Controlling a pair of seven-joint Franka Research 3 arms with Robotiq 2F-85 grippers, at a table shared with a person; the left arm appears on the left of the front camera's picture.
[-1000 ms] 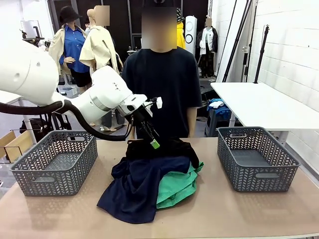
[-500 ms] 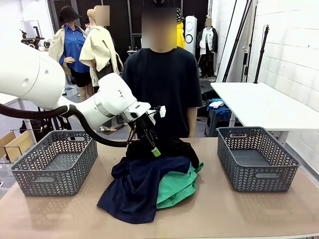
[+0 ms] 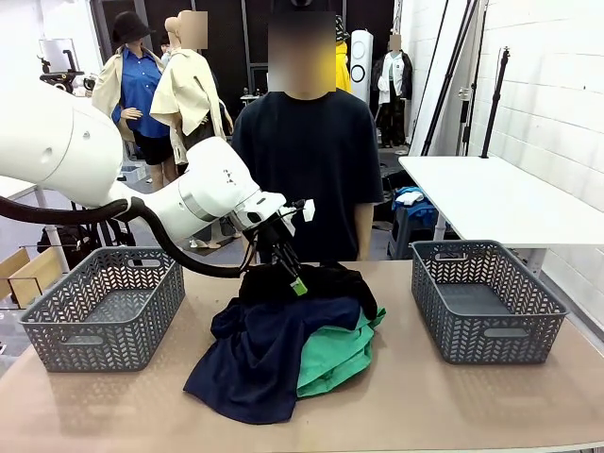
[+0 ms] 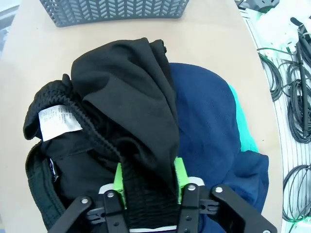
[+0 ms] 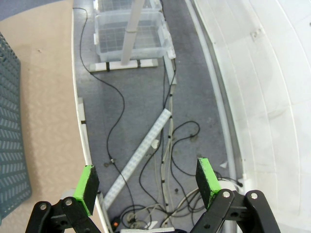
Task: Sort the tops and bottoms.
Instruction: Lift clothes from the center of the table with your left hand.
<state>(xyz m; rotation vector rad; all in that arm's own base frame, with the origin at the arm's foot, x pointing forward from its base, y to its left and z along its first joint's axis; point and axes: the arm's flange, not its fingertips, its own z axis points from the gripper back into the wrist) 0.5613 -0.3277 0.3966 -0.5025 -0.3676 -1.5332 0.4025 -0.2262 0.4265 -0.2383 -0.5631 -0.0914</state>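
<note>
A heap of clothes lies mid-table. A black garment (image 3: 326, 280) with a ribbed band and a white label (image 4: 57, 119) sits at the far side. A navy garment (image 3: 260, 349) drapes toward the front, and a green garment (image 3: 338, 354) is under it to the right. My left gripper (image 3: 295, 280) presses down into the heap's top. In the left wrist view its green pads (image 4: 181, 171) pinch a raised fold of the black garment (image 4: 126, 92), so my left gripper (image 4: 148, 175) is shut on it. My right gripper (image 5: 148, 183) hangs open over the floor, off the table.
One grey basket (image 3: 104, 307) stands at the table's left and another grey basket (image 3: 486, 302) at its right. A person (image 3: 307, 170) in a black shirt stands behind the far edge. Cables (image 5: 146, 145) and plastic bins lie on the floor below my right gripper.
My left gripper has dropped down and to the right onto the black garment. Its jaws have closed on a fold of it. The right gripper has stayed open.
</note>
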